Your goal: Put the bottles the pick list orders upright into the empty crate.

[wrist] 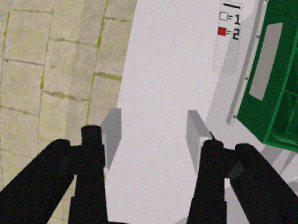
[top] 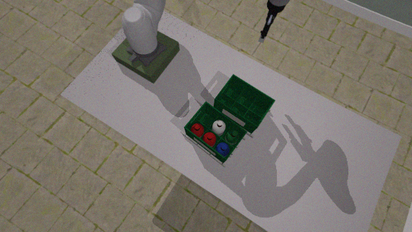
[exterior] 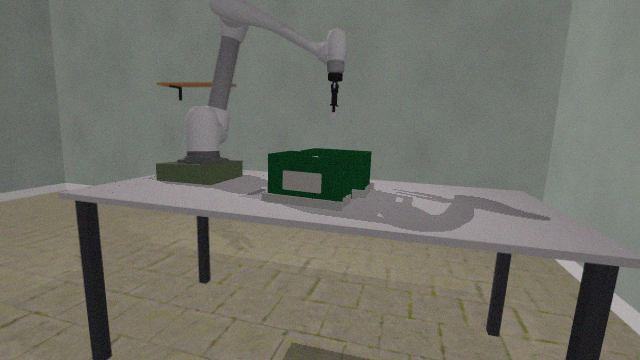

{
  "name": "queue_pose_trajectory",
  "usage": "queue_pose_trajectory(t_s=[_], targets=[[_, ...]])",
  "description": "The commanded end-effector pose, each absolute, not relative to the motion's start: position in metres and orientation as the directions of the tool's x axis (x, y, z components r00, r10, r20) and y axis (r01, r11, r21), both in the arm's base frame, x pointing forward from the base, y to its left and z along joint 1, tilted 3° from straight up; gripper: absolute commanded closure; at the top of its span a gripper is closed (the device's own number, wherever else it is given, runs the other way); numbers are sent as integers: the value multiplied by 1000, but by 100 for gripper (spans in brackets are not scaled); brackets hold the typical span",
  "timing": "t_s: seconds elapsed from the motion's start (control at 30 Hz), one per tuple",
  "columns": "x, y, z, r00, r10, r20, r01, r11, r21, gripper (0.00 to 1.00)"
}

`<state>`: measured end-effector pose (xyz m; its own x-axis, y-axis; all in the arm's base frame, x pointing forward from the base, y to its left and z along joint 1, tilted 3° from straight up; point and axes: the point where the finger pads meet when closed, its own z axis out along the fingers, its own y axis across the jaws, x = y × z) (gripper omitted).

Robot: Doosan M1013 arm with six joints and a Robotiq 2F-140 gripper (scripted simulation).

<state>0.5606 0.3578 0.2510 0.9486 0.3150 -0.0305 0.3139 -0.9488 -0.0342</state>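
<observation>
My gripper (top: 261,39) (exterior: 334,111) (wrist: 154,124) is open and empty, high above the table's far edge. The empty crate (top: 268,106) (wrist: 255,117) is green and level. The bottle crate (top: 189,130) (exterior: 300,162) stands level beside it. It holds two red-topped bottles (top: 197,129) (top: 209,138), a white one (top: 219,127), a green one (top: 232,136) and a blue one (top: 223,149), all upright, with one free compartment. The pick list (wrist: 227,50) lies beside the empty crate; under its black bar it reads white 1, red 2.
The crates stand close together on the table (top: 106,96) (exterior: 125,196). The arm's base block (top: 165,58) (exterior: 200,173) is left of them. A wooden shelf (exterior: 192,84) hangs on the wall behind the arm. Arm shadows cross the table.
</observation>
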Motion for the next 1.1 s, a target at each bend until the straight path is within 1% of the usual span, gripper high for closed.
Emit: queue_pose_trajectory(t_s=[0.0,1.07], targets=[[572,347,238,975,219,-37,218,-975,-32,62],[664,266,170,975,219,-37,218,-975,-32,62]])
